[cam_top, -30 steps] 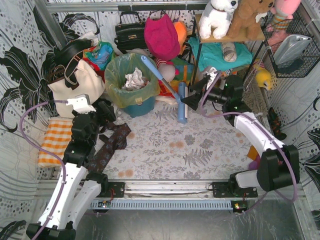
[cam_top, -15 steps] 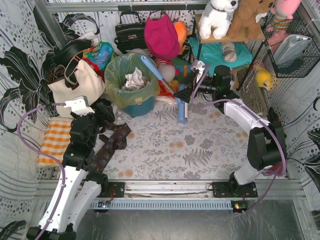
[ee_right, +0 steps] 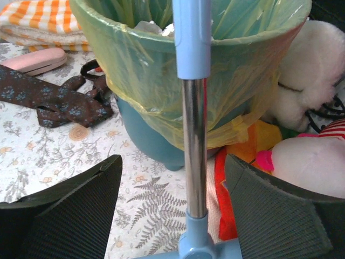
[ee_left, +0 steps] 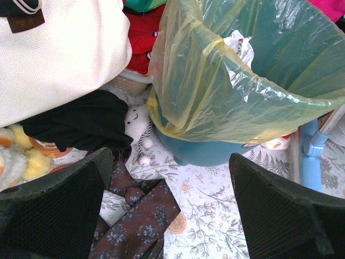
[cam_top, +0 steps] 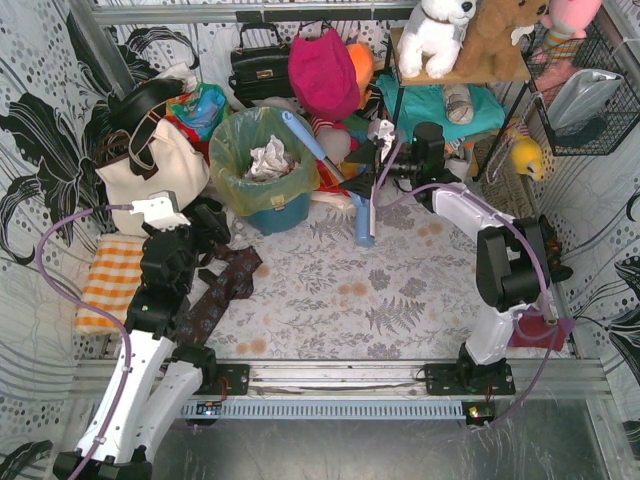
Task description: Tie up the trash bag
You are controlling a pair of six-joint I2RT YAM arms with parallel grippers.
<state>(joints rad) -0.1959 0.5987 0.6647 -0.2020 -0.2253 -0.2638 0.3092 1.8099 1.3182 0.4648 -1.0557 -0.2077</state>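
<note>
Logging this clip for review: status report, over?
Left gripper open, empty. Right gripper open, jaws just short of mop handle, not gripping. Trash bag untied, lining teal bin. Handle leans against bag's rim, in the way.

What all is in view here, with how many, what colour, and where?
trash bag: one, translucent yellow-green, lining the bin
bin: one, teal, back of the table
crumpled paper: one wad, white, inside the trash bag
long-handled tool: one, light blue, leaning on the bin
tote bag: one, cream, left of the bin
necktie: one, dark patterned, table, front-left of bin
checked cloth: one, orange-white, left edge
handbag: one, black, back wall
plush toys: two, white and brown, back-right shelf
left gripper: one, black, open, facing the bin
right gripper: one, black, open, facing the tool's shaft
</note>
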